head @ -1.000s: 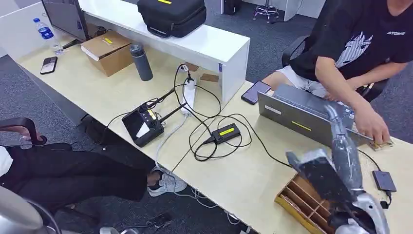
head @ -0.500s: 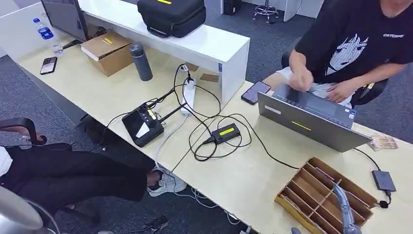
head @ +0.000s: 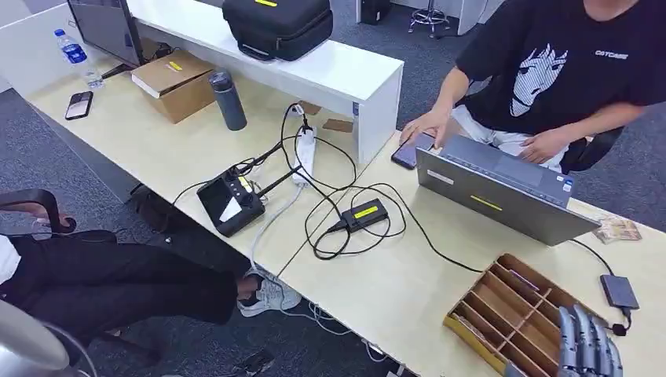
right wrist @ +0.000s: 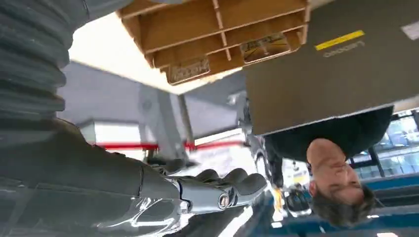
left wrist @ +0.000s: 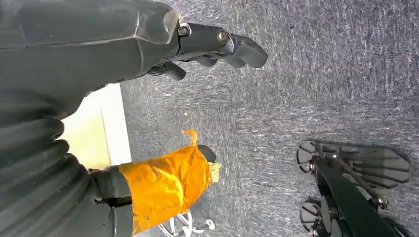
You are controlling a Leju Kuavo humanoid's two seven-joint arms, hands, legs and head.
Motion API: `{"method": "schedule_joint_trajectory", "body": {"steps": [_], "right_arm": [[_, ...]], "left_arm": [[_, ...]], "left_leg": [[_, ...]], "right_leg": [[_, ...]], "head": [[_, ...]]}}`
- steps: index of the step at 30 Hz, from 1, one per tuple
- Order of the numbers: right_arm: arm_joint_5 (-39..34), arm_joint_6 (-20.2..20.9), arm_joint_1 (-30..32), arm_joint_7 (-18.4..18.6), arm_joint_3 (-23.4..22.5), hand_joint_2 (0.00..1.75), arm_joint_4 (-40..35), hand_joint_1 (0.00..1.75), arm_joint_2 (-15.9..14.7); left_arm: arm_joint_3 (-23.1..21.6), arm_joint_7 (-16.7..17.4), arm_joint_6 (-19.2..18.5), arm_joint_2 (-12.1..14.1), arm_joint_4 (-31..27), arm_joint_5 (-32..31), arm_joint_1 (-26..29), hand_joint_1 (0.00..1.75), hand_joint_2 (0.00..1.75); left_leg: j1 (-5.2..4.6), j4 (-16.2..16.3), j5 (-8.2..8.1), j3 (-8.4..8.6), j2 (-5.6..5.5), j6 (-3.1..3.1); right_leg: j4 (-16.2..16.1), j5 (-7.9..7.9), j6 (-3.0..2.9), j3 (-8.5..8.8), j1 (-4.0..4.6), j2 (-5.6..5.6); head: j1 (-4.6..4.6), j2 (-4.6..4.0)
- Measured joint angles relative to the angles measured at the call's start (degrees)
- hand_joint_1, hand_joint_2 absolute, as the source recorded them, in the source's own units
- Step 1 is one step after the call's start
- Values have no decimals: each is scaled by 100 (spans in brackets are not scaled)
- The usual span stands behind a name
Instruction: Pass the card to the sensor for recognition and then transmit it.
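A card (head: 618, 229) lies flat on the table just past the laptop's right end. More cards (right wrist: 265, 47) lie in the slots of the wooden divider tray (head: 503, 310) at the front right. My right hand (head: 585, 345) hovers over the tray's near right corner, fingers straight and side by side; its fingers (right wrist: 222, 190) hold nothing. A small black box (head: 620, 290) on a cable sits right of the tray, and a black box with a yellow label (head: 364, 214) lies mid-table. My left hand (left wrist: 217, 47) hangs over grey carpet, empty, its thumb (left wrist: 165, 185) wrapped in orange tape.
A person in a black T-shirt (head: 565, 71) sits behind an open grey laptop (head: 503, 188), one hand on a phone (head: 410, 149). Looping cables (head: 338, 196), a power strip (head: 304, 153) and a black monitor unit (head: 232, 204) cover the table's middle. A white shelf (head: 314, 67) stands behind.
My right arm dropped from high beside the laptop's right end to low over the tray. The person's hand left the card on the table and went back to the phone.
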Motion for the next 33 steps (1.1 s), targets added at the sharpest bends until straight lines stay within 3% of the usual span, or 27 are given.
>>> {"method": "schedule_joint_trajectory", "body": {"steps": [14, 26, 33], "right_arm": [[653, -120, -206, 317, 472, 175, 494, 0, -282], [900, 339, -407, 1097, 503, 175, 852, 0, -468], [900, 477, -492, 1200, 505, 175, 1047, 0, -514]], "left_arm": [[2, 0, -17, -18, -2, -42, -1, 0, 175], [4, 2, -33, -17, -24, -68, -2, 0, 175], [4, 9, -35, -15, -33, -72, -3, 0, 175]], "left_leg": [[0, 0, 0, 0, -1, 0], [0, 0, 0, 0, -1, 0], [0, 0, 0, 1, -1, 0]], "right_leg": [[0, 0, 0, 1, 0, -2], [0, 0, 0, 0, 0, -2], [0, 0, 0, 0, 0, -1]], "head": [[0, 0], [0, 0], [-2, 0]]}}
